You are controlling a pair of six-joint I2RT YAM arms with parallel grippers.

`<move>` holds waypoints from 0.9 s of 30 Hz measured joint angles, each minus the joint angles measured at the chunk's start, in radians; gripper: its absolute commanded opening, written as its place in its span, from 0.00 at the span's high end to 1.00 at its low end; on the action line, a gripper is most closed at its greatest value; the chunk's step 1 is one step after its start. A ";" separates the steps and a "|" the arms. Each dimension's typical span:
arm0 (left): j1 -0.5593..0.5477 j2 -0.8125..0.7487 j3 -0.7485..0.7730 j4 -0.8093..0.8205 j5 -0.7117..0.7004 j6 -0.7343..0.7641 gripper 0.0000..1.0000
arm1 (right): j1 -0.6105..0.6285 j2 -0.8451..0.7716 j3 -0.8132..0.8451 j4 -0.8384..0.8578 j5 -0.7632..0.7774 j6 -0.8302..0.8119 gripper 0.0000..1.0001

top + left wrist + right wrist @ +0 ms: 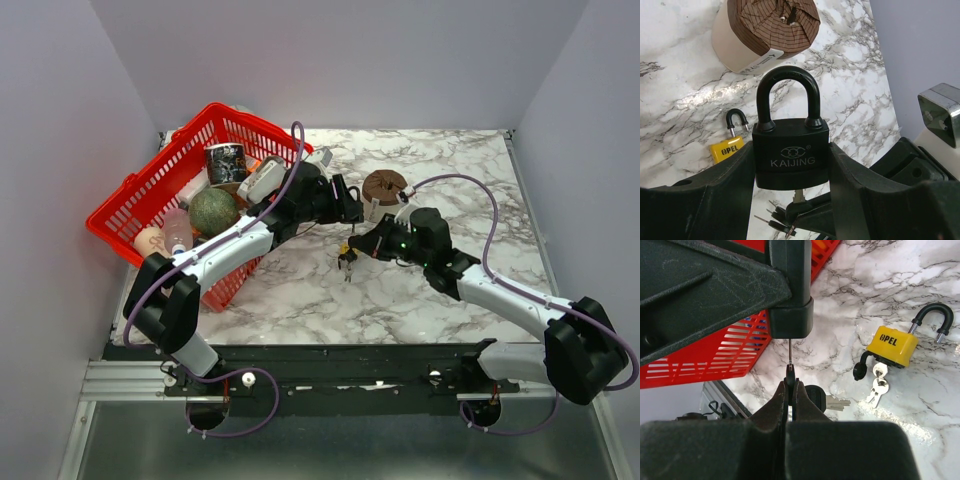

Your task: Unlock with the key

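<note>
My left gripper (790, 159) is shut on the black KAIJING padlock (790, 150) and holds it upright above the table, shackle closed. My right gripper (790, 386) is shut on the black head of the key (790, 376). Its thin blade runs up into the underside of the black padlock (790, 320). The blade also shows under the lock in the left wrist view (799, 196), with spare keys (771, 219) hanging from the ring. In the top view the two grippers meet at mid-table, left (352, 200) and right (366, 238).
A yellow OPEL padlock (892, 345) lies on the marble with its shackle open and its own keys (879, 385) in it. A brown-topped white cup (384, 188) stands behind. A red basket (190, 200) of several items is at the left.
</note>
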 measured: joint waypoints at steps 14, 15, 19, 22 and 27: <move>0.000 0.008 0.000 0.023 -0.008 -0.003 1.00 | -0.018 0.013 0.000 0.022 -0.016 0.012 0.99; 0.000 0.008 0.000 0.023 -0.009 -0.003 1.00 | -0.020 0.014 0.000 0.024 -0.020 0.015 0.99; 0.000 0.008 0.000 0.027 -0.010 -0.003 1.00 | -0.025 0.014 0.000 0.024 -0.027 0.013 0.99; -0.001 0.009 0.000 0.027 -0.014 -0.002 1.00 | -0.026 0.019 0.001 0.023 -0.026 -0.008 0.99; -0.001 0.015 0.000 0.027 -0.029 0.000 1.00 | -0.026 0.047 0.031 -0.006 -0.025 -0.064 0.99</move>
